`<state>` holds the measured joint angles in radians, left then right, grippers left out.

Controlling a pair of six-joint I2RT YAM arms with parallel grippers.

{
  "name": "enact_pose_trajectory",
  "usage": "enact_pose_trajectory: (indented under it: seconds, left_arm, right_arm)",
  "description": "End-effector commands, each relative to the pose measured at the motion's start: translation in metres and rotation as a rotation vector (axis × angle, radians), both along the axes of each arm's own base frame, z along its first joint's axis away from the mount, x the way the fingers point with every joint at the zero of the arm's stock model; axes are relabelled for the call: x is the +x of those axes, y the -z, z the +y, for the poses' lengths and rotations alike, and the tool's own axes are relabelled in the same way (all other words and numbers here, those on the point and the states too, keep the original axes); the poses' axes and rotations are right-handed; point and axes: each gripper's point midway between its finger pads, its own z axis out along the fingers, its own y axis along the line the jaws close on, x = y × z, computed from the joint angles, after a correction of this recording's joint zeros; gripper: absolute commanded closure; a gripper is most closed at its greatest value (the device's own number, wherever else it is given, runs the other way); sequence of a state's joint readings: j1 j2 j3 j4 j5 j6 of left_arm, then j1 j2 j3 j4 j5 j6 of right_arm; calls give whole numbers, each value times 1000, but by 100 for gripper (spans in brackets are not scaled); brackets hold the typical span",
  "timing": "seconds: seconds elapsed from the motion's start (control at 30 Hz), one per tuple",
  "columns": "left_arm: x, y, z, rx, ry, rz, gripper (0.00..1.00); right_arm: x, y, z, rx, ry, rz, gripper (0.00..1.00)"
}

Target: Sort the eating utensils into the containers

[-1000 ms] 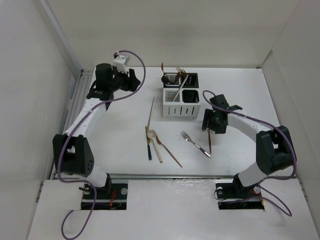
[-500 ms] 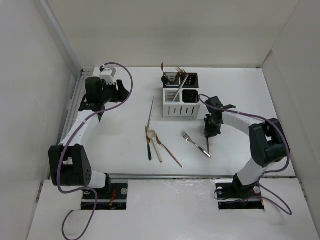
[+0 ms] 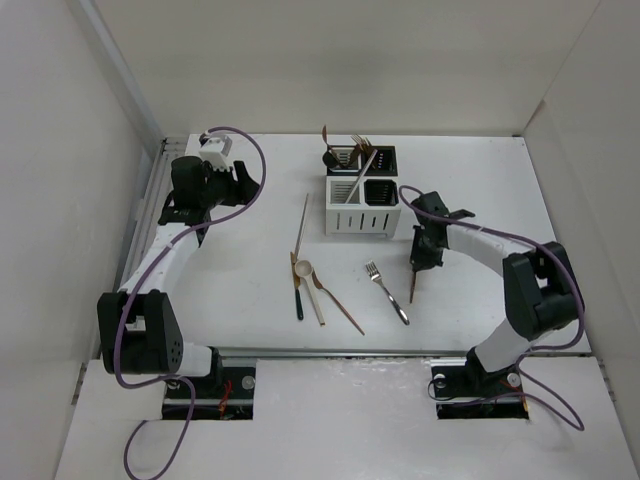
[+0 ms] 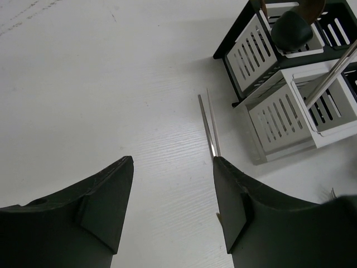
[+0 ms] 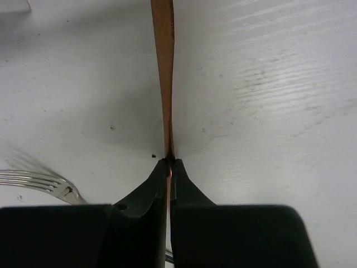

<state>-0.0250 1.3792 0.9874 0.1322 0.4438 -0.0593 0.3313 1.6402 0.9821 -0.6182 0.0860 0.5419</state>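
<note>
My right gripper [image 3: 419,262] [image 5: 169,162] is shut on a slim copper-brown knife [image 3: 413,287] [image 5: 163,67], seen edge-on, low over the table right of the containers. A silver fork [image 3: 386,291] [image 5: 39,180] lies just left of it. The containers [image 3: 362,195] [image 4: 290,111], a white and black caddy, hold a black spoon, forks and a leaning silver handle. Chopsticks [image 3: 301,222] [image 4: 209,125], a white-bowled spoon [image 3: 303,270] and a copper spoon [image 3: 338,304] lie left of the fork. My left gripper [image 3: 236,181] [image 4: 173,162] hangs open and empty at the far left.
White walls close in the table on the left, back and right. A metal rail [image 3: 150,200] runs along the left edge behind the left arm. Both arm bases stand at the near edge.
My right gripper closed on the copper-brown knife and the fork beside it swung slightly. The left arm drew back toward the left wall, jaws still open.
</note>
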Motion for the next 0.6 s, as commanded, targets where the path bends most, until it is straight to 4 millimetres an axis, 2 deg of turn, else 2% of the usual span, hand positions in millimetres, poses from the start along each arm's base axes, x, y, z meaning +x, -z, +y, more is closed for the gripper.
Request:
enact_pose_trajectory:
  seconds: [0.0,0.03,0.13,0.37,0.47,0.5,0.57]
  left_arm:
    - [-4,-24,-2,-15,9,-73,44]
    - [-5,-27,-2,-15,9,-82,44]
    - [-7,-27,-2,-15,9,-82,44]
    - [-10,-20,-1,2,15,-60,44]
    - [-11,-13,-1,10,18,-34,44]
    - [-11,-13,-1,10,18,-34,44]
    - [-12,-7,-2,14,32,-20,44]
  right_arm:
    - [24,-37,-3,-15,10,-184,100]
    - [31,-51,-1,1,4,-240,100]
    - [39,-68,-4,-6,-4,-317,100]
    - [61,-127,-4,10,-22,-533,100]
    - [77,-175,-5,15,-34,-700,100]
    - [83,-197,-6,6,-50,-777,100]
    - [92,-222,-7,-10,-66,-859,100]
